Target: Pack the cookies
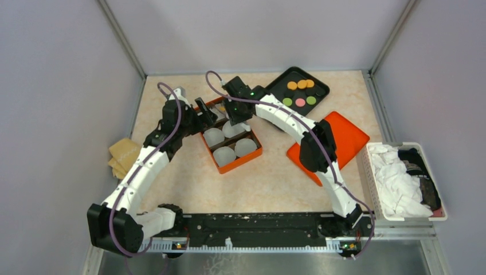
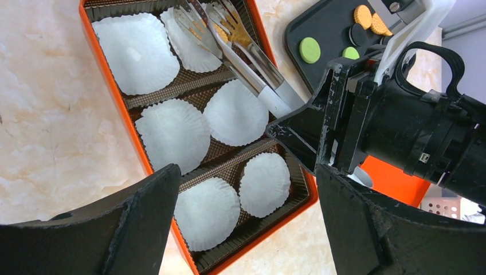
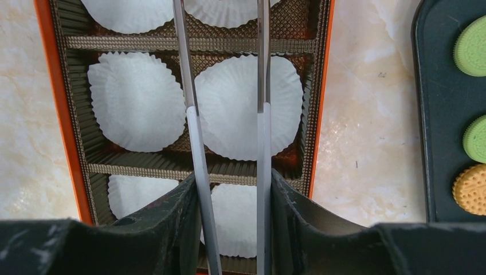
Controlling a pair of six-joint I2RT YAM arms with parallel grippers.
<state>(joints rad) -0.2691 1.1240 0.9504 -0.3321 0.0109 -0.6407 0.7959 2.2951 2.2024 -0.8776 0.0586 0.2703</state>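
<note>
The cookies [image 1: 300,91] lie on a black tray [image 1: 289,76] at the back right: orange, green, pink and dark discs. They show again in the wrist views as green [image 2: 309,50] and orange [image 3: 470,189] discs. My right gripper [image 3: 232,177] is shut on metal tongs [image 3: 195,143], which reach over an orange box [image 1: 240,162] lined with white paper cups [image 3: 137,100]. The tong tips [image 2: 200,17] hang over the box's far cups; a tan patch beside them is unclear. My left gripper [image 2: 246,177] stands wide open over the box's far end, holding nothing.
An orange lid [image 1: 344,137] lies right of the box, under the right arm. A white basket [image 1: 369,172] of cloths stands at the right edge. Tan pads [image 1: 123,154] sit at the left wall. Grey walls close in three sides.
</note>
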